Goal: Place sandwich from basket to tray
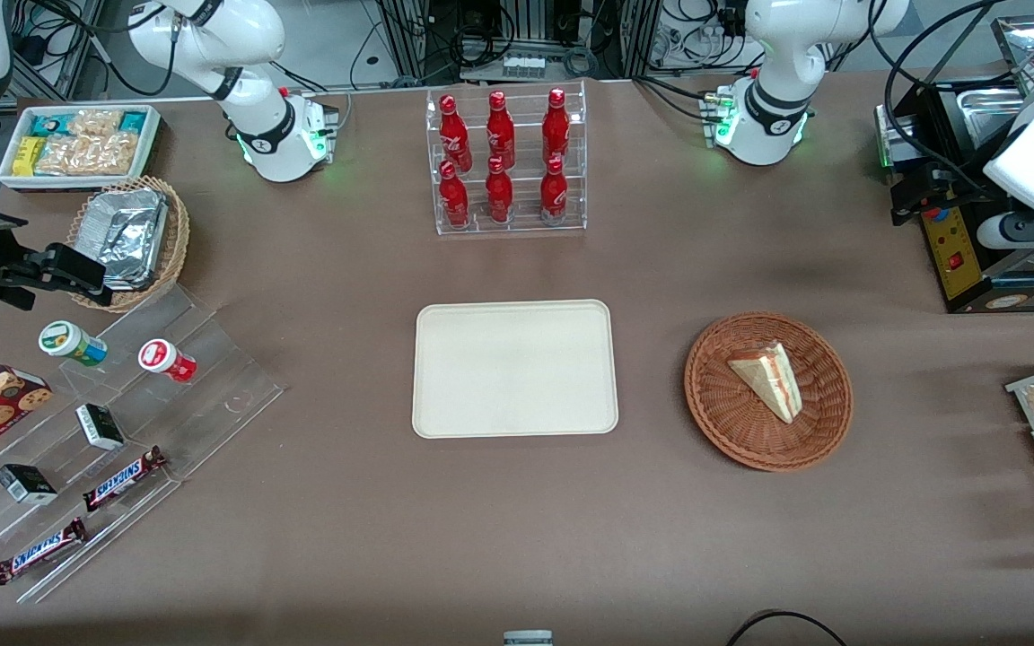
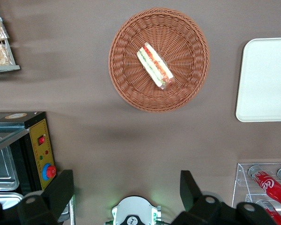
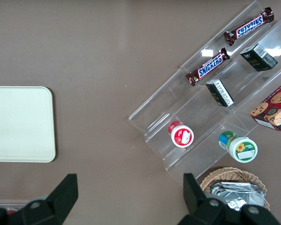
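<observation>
Front view: sandwich in basket, right of tray. My gripper hovers high, fingers apart. I'd pinch the soft, squashable wedge gently across its bread faces.

Glossy white arm links join at black rings; its round base glows green; the end effector has black, wedge-shaped fingers.

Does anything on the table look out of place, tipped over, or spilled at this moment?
Two small cups stand upright on the clear stepped stand. The sandwich lies in the basket; the tray is bare. The gripper hangs open, high above.
</observation>
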You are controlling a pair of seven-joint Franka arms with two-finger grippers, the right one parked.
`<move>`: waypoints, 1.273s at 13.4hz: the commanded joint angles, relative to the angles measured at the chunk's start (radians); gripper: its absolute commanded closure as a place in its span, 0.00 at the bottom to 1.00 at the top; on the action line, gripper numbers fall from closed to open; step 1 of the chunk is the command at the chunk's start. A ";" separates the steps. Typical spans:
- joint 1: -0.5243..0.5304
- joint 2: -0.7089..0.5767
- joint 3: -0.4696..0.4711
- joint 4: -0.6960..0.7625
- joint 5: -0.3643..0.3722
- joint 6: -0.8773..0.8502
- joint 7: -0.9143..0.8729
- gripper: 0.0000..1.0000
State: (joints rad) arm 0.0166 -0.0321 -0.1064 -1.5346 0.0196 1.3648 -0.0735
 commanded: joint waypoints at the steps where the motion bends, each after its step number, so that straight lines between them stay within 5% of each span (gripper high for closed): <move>1: 0.020 -0.009 -0.016 -0.001 0.000 -0.010 0.015 0.00; 9: 0.025 0.005 -0.009 -0.174 0.014 0.118 -0.003 0.00; 17: 0.022 0.015 -0.010 -0.374 -0.003 0.390 -0.327 0.00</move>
State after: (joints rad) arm 0.0327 -0.0038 -0.1056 -1.8818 0.0193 1.7183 -0.3389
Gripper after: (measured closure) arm 0.000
